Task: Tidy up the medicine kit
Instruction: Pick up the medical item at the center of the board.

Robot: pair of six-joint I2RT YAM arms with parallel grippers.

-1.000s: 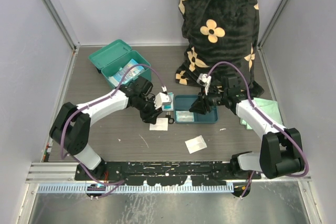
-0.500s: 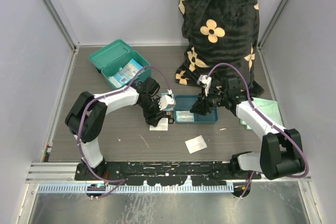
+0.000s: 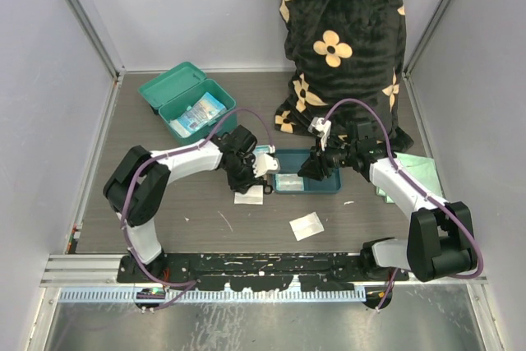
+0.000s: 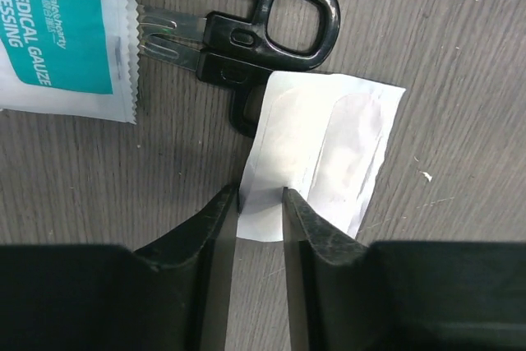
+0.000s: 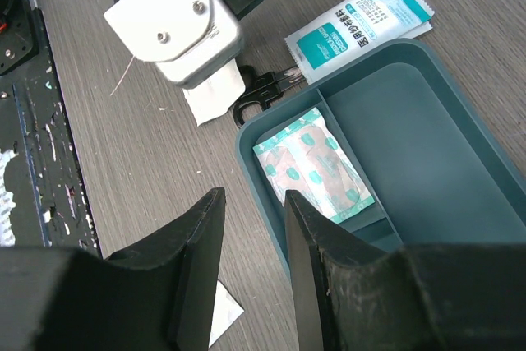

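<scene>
1. As a second back, a white-and-teal gauze packet (image 4: 57,34) lies flat just beside the left wall of the divided tray (image 5: 411,137). It appears not to have moved.
2. The left tool has since come down toward the near edge. Its jaws stand narrow, straddling the near edge of a white plaster wrapper (image 4: 329,154). The wrapper looks flat, not bunched, so I cannot tell whether it is pinched or only bracketed.
3. The wrapper's far end overlaps the handle of the black scissors (image 4: 271,26), which lie just short of the tray.
4. The right tool (image 5: 253,199) is unchanged over the second. Its jaws are part-open with nothing between them, hovering over the tray. A strip of plasters (image 5: 312,172) sits in the compartment below.
5. Kit check: the medicine kit (image 3: 173,86) stands at the far-left corner of the tabletop, lid thrown open, one packet inside. It is well apart from both tools and has not moved.
6. Reading: the gauze lies outside both tray and kit, which looks like staging, not stowing. The wrapper seems the next pick.
7. Loose items still out are the gauze, the scissors, this wrapper and a second wrapper (image 3: 306,225) nearer the near edge. Much sorting is left.
</scene>
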